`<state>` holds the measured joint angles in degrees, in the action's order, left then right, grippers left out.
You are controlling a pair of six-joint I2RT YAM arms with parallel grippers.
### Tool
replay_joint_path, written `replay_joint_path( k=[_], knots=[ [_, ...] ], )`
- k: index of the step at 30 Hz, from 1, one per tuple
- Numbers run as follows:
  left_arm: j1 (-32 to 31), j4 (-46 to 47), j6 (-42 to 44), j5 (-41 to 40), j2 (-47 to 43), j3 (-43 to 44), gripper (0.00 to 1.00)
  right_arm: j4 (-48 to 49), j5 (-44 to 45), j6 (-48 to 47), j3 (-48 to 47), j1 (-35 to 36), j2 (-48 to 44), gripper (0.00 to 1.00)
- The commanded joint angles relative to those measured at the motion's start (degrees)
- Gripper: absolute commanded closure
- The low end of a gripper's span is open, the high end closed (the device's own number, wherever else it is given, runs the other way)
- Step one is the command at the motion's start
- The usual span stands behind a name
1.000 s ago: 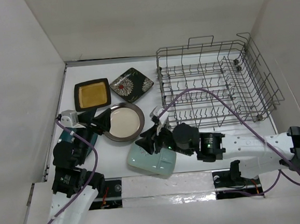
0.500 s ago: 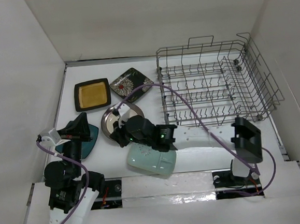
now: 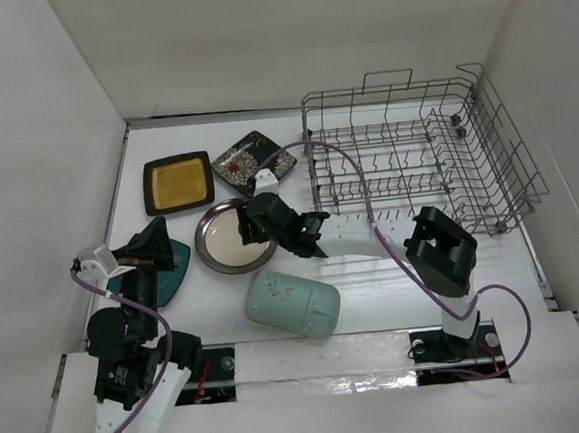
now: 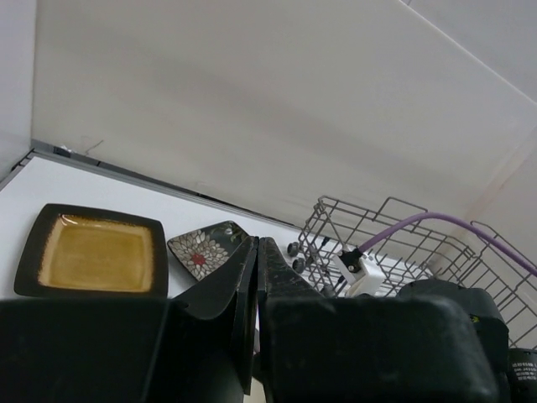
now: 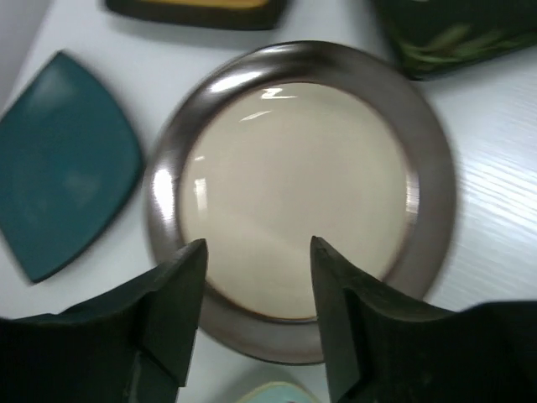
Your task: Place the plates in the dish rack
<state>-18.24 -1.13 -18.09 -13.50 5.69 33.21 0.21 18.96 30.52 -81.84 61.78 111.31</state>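
The round cream plate with a dark rim [image 3: 226, 243] [image 5: 302, 180] lies flat, and my right gripper [image 3: 257, 233] [image 5: 258, 252] hovers open over its right part, holding nothing. The pale mint plate [image 3: 291, 303] [image 5: 273, 395] sits just in front of it. Under my left gripper [image 3: 157, 231] [image 4: 256, 245], which is shut and empty, the dark teal plate [image 3: 174, 273] [image 5: 63, 176] is partly covered. Further back lie the black plate with the yellow centre [image 3: 178, 182] [image 4: 96, 252] and the black flowered plate [image 3: 248, 160] [image 4: 201, 250]. The grey wire dish rack [image 3: 416, 161] [image 4: 394, 227] stands at the back right with no plate in it.
White walls close in the table on the left, back and right. My right arm [image 3: 371, 238] stretches across in front of the rack, its purple cable [image 3: 352, 176] arching over the rack's near left corner.
The right arm swung from the mint plate to over the round plate and opened its jaws. The left gripper pulled back leftward from the round plate and shut.
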Motion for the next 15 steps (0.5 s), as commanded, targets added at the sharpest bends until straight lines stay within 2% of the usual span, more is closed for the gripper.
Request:
replay_joint_path(
  k=[1,5,9,15],
  knots=[
    [0.22,2.62,0.68,1.89,0.9,0.45,1.0,-4.06,8.89,2.69,2.91,-0.07,-4.08,0.37],
    [0.22,2.8,0.86,2.77,0.72,0.45,0.97,-5.83,10.39,8.39,7.83,-0.61,-4.35,0.34],
    [-0.47,2.8,0.86,3.39,0.02,0.36,0.92,-8.47,15.48,12.62,8.54,0.1,-2.68,0.31],
    [-1.62,2.53,0.69,3.3,-0.68,0.36,0.9,-8.3,15.68,17.73,9.77,0.1,-1.53,0.29]
  ],
)
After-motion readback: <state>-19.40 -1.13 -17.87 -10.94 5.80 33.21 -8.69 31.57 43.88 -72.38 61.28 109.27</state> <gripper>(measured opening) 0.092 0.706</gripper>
